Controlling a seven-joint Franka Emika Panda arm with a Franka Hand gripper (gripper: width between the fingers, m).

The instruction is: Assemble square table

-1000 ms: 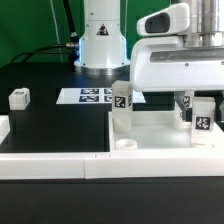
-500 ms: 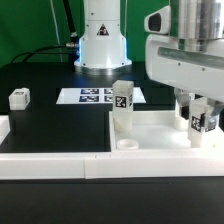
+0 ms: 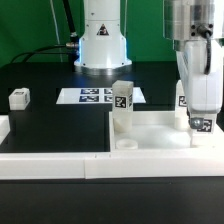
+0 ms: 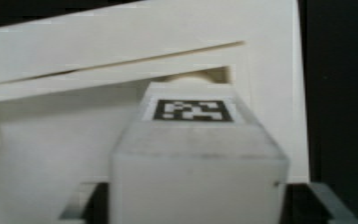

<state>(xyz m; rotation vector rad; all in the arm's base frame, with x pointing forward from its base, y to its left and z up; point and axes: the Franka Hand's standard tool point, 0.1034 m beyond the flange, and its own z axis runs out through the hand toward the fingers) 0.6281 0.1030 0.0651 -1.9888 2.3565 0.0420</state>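
Observation:
The square table's white slab (image 3: 155,135) lies at the exterior view's right, and its rim (image 4: 87,60) shows in the wrist view. One white tagged leg (image 3: 122,100) stands upright at its far left corner. A second leg (image 3: 201,125) stands upright at the far right corner. My gripper (image 3: 200,121) reaches straight down around a third at the near right corner. In the wrist view this leg (image 4: 197,150) fills the space between my fingers (image 4: 89,203). The gripper (image 4: 197,205) is opening around the leg. A fourth leg (image 3: 18,97) lies loose at the left.
The marker board (image 3: 90,96) lies flat in front of the robot base (image 3: 100,40). A long white border rail (image 3: 50,160) runs along the front and another piece (image 3: 4,127) sits at the left edge. A round socket (image 3: 127,144) shows at the slab's near left corner.
The gripper has turned about its vertical axis over the right leg, from broadside to narrow side. Its fingers are now opening around the leg, which stays upright in its corner.

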